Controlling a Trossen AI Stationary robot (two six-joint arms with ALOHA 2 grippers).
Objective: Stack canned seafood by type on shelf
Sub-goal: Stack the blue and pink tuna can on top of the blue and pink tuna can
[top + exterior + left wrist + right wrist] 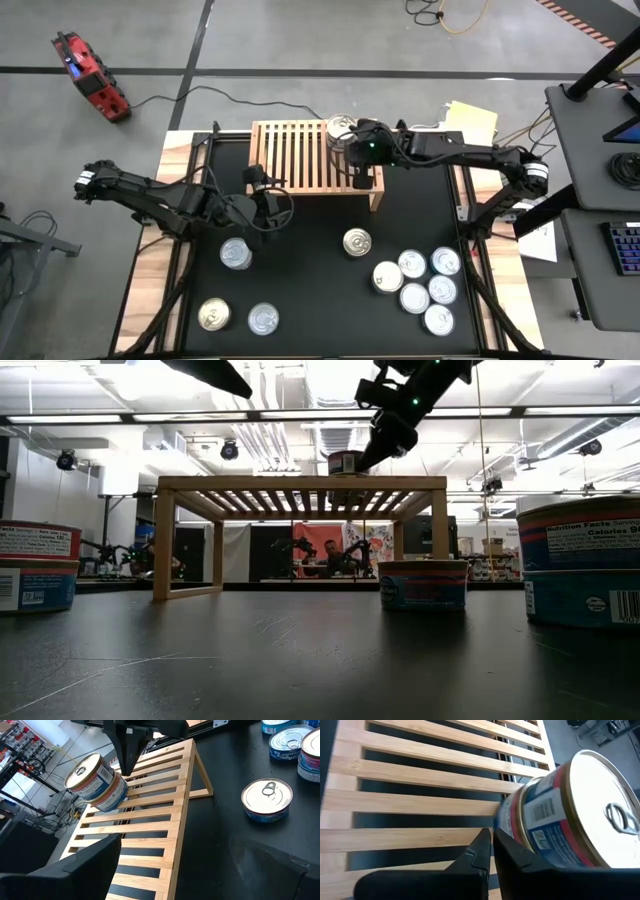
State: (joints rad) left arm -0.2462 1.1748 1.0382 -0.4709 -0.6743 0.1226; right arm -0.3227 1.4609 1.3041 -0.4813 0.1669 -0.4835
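Observation:
The light-wood slatted shelf (300, 155) stands at the table's far middle. Two canned seafood tins sit stacked (340, 128) on its far right corner, with blue and red labels and a silver lid (600, 805). My right gripper (491, 840) is shut and slants down beside the stack's near side (126, 767). My left gripper (265, 195) hangs open above the table, in front of the shelf's left part, with nothing between its fingers. More tins lie on the black mat: one in the middle (357, 242), three at the near left (235, 252) and a cluster at the near right (420, 280). My right gripper's shut fingers (512, 852) stand close against the side wall of the lower tin (520, 832), slanting down from the table's right. Whether they touch it I cannot tell. The stack stands upright on the slats.
The shelf's slats (150, 835) to the left of the stack are bare. A single tin (266, 799) stands on the mat in front of the shelf's right leg. Black frame rails run along both sides of the table (185, 250).

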